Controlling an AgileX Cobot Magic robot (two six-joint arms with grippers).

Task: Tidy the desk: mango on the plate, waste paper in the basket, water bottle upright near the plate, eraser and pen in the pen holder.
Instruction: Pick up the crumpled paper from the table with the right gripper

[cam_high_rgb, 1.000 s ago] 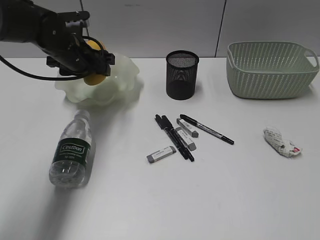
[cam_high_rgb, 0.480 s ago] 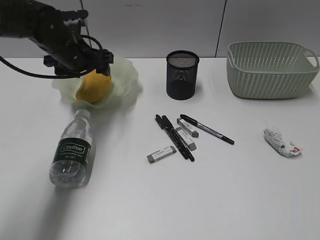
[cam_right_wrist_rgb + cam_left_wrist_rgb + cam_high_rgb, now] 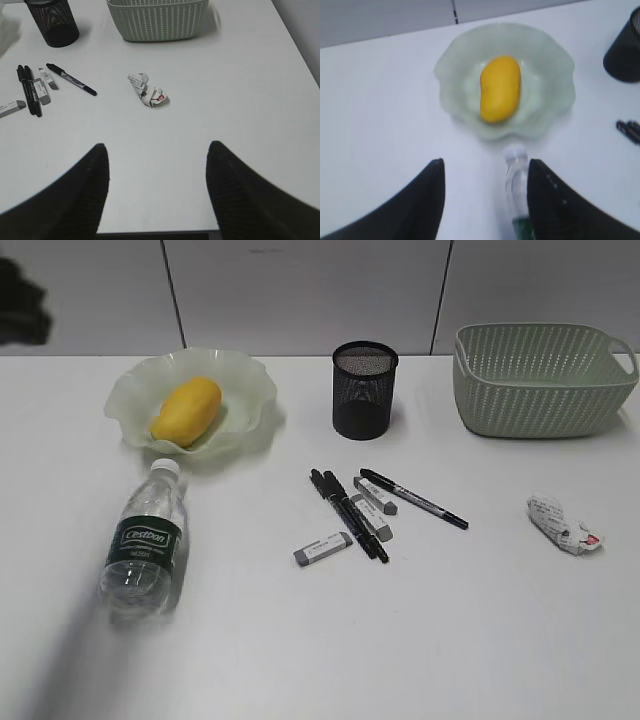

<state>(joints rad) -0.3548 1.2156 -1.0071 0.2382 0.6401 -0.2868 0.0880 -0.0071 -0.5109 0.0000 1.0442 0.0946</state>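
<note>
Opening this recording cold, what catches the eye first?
The yellow mango lying in the ruffled green plate at back left. Just in front, a water bottle lies on its side; pens and erasers are scattered mid-desk, with crumpled waste paper at right.

A plain white tabletop (image 3: 330,640) fills most of the scene — smooth, matte, evenly lit, with soft shadows falling toward the near left. Behind it stands a pale grey wall (image 3: 300,290) of flat panels, split by thin dark vertical seams. From the right wrist view the tabletop's right edge shows — a grey surface lies beyond it.
</note>
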